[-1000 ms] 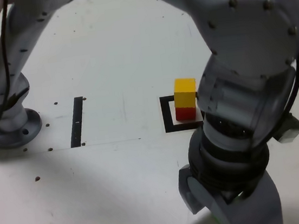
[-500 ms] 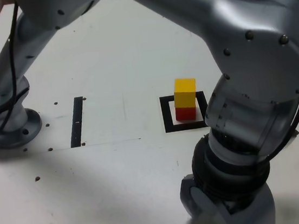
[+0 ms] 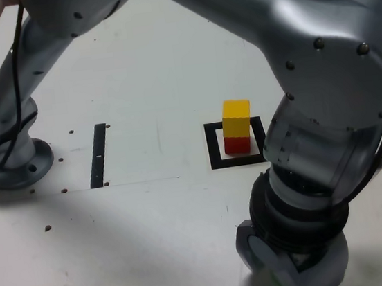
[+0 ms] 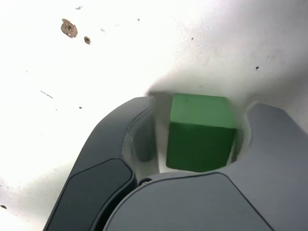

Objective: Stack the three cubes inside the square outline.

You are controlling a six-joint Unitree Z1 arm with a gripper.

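The yellow cube (image 3: 236,109) sits on the red cube (image 3: 236,143), both upright inside the black square outline (image 3: 214,147). Near the table's front edge my gripper (image 3: 291,274) is down at the table surface, its fingertips hidden by the wrist. In the wrist view the green cube (image 4: 199,130) rests on the white table between the two dark fingers (image 4: 115,139), with my gripper (image 4: 202,107) open around it. A strip of table shows between the cube and one finger; the other finger is nearly touching. The exterior view hides the green cube under the gripper.
A thin black bar marking (image 3: 99,154) lies at the exterior view's left, next to the arm's base (image 3: 12,161) and its cable. The arm's large elbow (image 3: 322,78) hangs over the table's right part, close beside the stack.
The wrist has shifted a little and sunk lower at the table's front edge. The yellow-on-red stack has not moved.
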